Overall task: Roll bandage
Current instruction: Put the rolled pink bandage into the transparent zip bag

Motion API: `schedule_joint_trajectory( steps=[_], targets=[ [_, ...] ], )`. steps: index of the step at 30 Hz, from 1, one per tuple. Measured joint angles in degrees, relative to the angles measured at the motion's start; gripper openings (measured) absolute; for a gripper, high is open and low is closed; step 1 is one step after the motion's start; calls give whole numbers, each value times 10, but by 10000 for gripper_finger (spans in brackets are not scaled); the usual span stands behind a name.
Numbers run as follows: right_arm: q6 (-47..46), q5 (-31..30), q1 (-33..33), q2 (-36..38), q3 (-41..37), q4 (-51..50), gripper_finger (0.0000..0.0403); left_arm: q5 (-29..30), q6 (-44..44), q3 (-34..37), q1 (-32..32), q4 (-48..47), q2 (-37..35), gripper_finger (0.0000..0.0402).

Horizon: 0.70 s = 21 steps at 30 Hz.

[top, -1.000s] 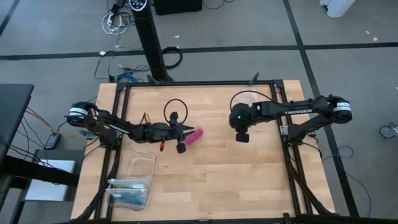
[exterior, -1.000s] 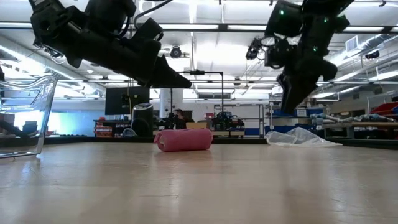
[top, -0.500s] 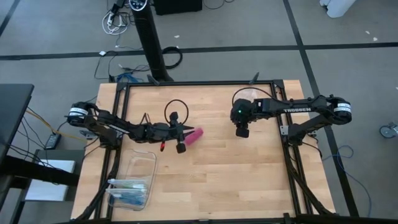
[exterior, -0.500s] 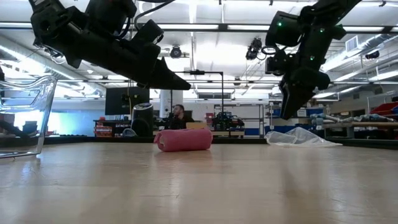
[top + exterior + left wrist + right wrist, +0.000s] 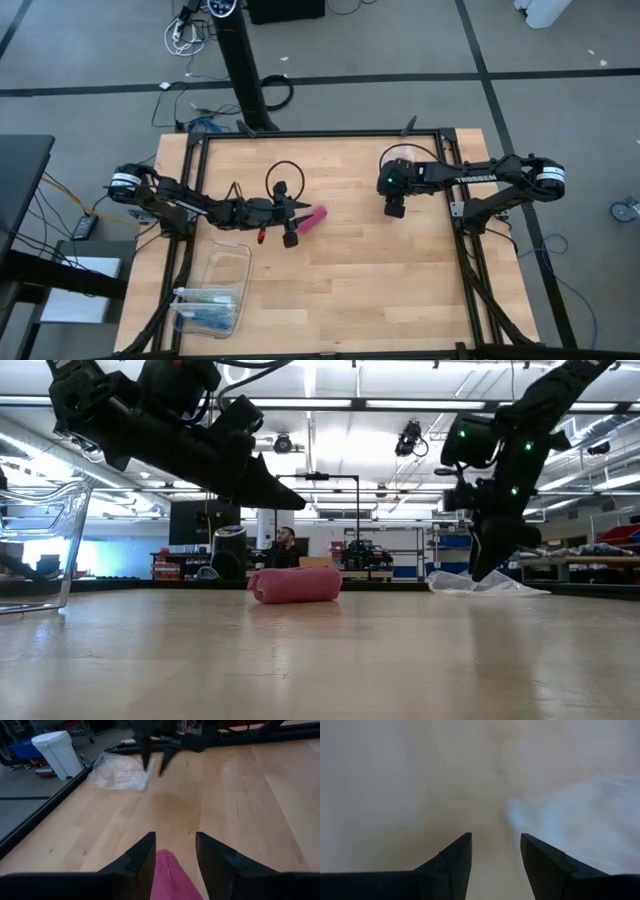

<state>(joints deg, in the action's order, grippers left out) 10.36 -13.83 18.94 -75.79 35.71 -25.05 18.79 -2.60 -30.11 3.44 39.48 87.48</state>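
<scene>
Bandage (image 5: 314, 218) mid-table; left gripper (image 5: 297, 214) at its 9 o'clock, right gripper (image 5: 394, 208) toward 3, box (image 5: 215, 289) toward 7.

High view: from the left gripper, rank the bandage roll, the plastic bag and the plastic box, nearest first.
Measured from the left gripper:
1. Bandage roll: right at its fingertips, mid-table.
2. Plastic box: near front-left corner, beside the left arm.
3. Plastic bag: far right side, by the right gripper.
</scene>
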Motion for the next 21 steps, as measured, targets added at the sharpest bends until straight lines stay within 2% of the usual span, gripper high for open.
schedule_joint_trajectory(
  steps=[2,4,9,12,15,19,21],
  targets=[
    [33,-60,8,0,-9,-1,164,0,5,0,0,-7,0,147],
    [65,-74,21,0,-19,-1,158,0,6,0,0,-13,0,147],
    [80,-66,63,0,-48,21,139,0,12,0,0,-19,0,147],
    [96,-29,82,0,-52,39,120,0,12,0,0,-17,0,147],
    [98,-24,93,0,-44,42,86,0,12,0,0,-17,0,148],
    [102,-22,101,0,-42,39,17,0,12,0,0,-17,0,148],
    [103,-21,100,0,-42,38,8,0,6,0,0,-17,0,148]
  ],
)
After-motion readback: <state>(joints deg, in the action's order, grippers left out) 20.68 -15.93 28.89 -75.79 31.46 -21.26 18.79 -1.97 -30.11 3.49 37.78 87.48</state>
